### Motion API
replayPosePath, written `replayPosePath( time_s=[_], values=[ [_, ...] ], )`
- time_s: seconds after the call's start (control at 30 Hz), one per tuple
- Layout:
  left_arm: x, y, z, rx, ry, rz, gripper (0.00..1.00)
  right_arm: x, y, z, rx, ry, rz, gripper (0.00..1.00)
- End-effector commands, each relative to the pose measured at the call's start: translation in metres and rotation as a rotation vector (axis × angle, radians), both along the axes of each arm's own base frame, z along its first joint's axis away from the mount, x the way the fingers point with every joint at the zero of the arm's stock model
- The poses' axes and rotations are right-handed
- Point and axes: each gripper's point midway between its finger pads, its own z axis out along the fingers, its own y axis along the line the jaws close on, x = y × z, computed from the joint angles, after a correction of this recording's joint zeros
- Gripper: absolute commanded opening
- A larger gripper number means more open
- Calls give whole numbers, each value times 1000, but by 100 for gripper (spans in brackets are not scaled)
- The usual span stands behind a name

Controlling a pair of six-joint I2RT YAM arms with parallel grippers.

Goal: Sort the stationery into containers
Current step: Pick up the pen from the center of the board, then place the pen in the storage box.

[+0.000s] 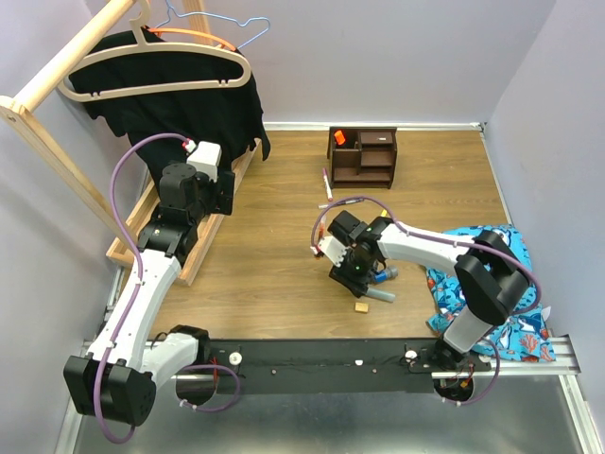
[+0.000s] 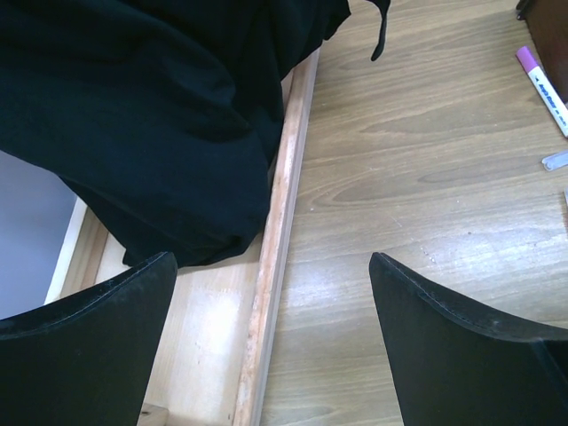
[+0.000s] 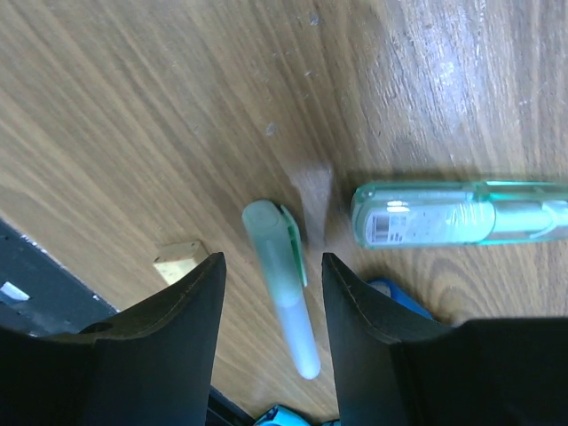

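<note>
My right gripper (image 1: 352, 268) is open and low over the table. In the right wrist view (image 3: 272, 266) its fingers straddle a pale green highlighter (image 3: 282, 282) lying on the wood, with a gap on each side. A second green highlighter (image 3: 461, 213) lies just beyond, a blue-capped tube (image 1: 386, 275) beside it, and a small eraser block (image 3: 180, 262) to the left. The dark brown organizer (image 1: 362, 154) stands at the back with an orange item (image 1: 340, 137) in it. A purple-capped pen (image 1: 327, 184) lies in front of it. My left gripper (image 1: 210, 192) is open and empty.
A light wooden clothes rack base (image 2: 282, 222) with a black garment (image 2: 133, 115) on a hanger lies under my left gripper (image 2: 272, 266). A blue fish-print cloth (image 1: 492, 284) lies at the right. The purple-capped pen (image 2: 543, 84) shows at the left wrist view's right edge.
</note>
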Motion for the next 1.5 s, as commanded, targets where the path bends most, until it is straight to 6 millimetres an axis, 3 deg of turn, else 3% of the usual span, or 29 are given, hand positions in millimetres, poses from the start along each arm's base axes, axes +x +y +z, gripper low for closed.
replayPosePath(
  time_s=[0.0, 0.2, 0.37, 0.43, 0.47, 0.5, 0.6, 0.63, 0.7, 0.73, 0.8, 0.83, 0.9, 0.93, 1.0, 1.03, 1.07, 1.13, 1.17, 1.2, 1.23, 1.3, 1.33, 1.37, 1.47],
  values=[
    [-2, -4, -3, -26, 13, -16, 99, 5, 2, -12, -25, -3, 20, 55],
    [-3, -6, -5, -37, 14, -20, 99, 2, -4, -23, -63, 1, 29, 42],
    [-6, -7, -10, -45, 25, -27, 99, 0, -1, -24, -66, -13, 58, 11],
    [-7, -8, -7, -48, 22, -33, 99, 11, 12, -11, -39, -41, 74, 1],
    [-7, -9, -6, -49, 19, -36, 99, 15, 17, -5, -29, -47, 80, 1],
    [-7, -9, -5, -49, 22, -38, 99, 33, 38, 18, 24, -100, 98, 1],
    [-6, -15, 4, -58, 9, -71, 99, 61, 69, 56, 93, -175, 129, 1],
    [-6, -17, 5, -61, 7, -84, 99, 82, 92, 91, 166, -252, 130, 1],
    [-3, -25, 0, -79, 23, -116, 99, 99, 112, 115, 240, -305, 150, 1],
    [-2, -33, 3, -99, 29, -152, 99, 118, 127, 141, 320, -384, 133, 1],
    [2, -41, -9, -119, 94, -179, 99, 133, 138, 169, 433, -450, 112, 1],
    [2, -50, -7, -132, 103, -227, 99, 158, 141, 189, 508, -532, 81, 1],
    [0, -62, -19, -81, 148, -286, 99, 176, 139, 207, 613, -578, 39, 1],
    [0, -65, -24, -7, 148, -329, 99, 207, 132, 229, 689, -668, -23, 1],
    [-3, -81, -31, 75, 130, -387, 99, 231, 124, 240, 772, -692, -113, 1],
    [-6, -84, -40, 107, 131, -407, 99, 259, 114, 253, 820, -769, -166, 1],
    [-7, -90, -38, 124, 119, -431, 99, 273, 110, 258, 838, -799, -206, 1],
    [-6, -97, -35, 98, 112, -440, 99, 306, 96, 288, 903, -907, -314, 1],
    [-7, -98, -37, 88, 119, -443, 99, 320, 95, 282, 904, -922, -343, 1],
    [-6, -102, -34, 81, 92, -467, 99, 330, 89, 285, 905, -960, -378, 1],
    [-10, -103, -46, 88, 101, -483, 99, 342, 84, 296, 934, -1018, -389, 1],
    [-3, -104, -46, 83, 70, -470, 99, 361, 77, 288, 924, -1064, -442, 1],
    [-2, -106, -45, 69, 76, -465, 99, 368, 72, 299, 948, -1101, -466, 1],
    [3, -109, -34, 52, 63, -464, 99, 372, 71, 298, 955, -1101, -483, 1],
    [10, -117, -31, 23, 83, -465, 99, 384, 64, 283, 944, -1123, -504, 1]
  ],
)
